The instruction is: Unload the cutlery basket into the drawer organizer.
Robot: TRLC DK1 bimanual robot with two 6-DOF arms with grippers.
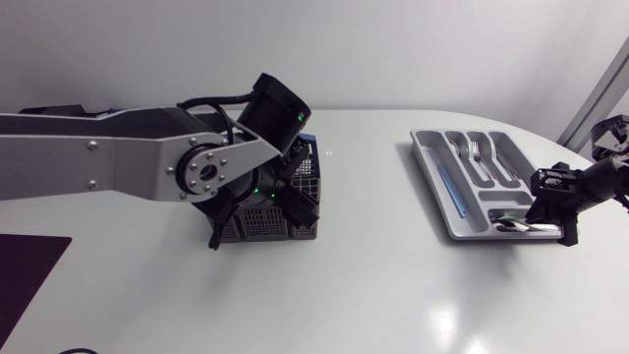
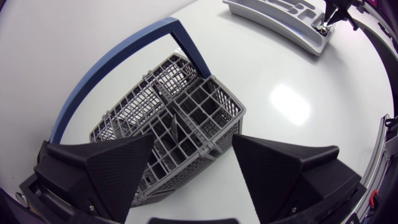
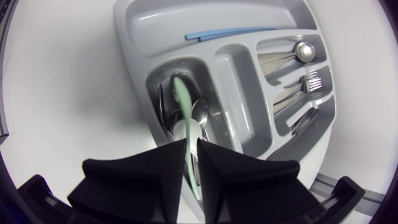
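Looks like a robotics lab, honestly. Plain white bench (image 1: 344,295) with a left arm (image 1: 88,157) and right arm (image 1: 600,179) coming in from the sides, silver-grey links, black joints. Kitchen stuff just parked there: grey cutlery basket (image 1: 265,224) and grey drawer organizer (image 1: 427,162) sitting on the bare top.

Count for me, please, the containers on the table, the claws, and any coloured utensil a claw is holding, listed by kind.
Cutlery basket: 1
Drawer organizer: 1
Claws: 2, the left claw open above the basket, the right claw shut on the utensil
Pale green utensil: 1
Total: 5
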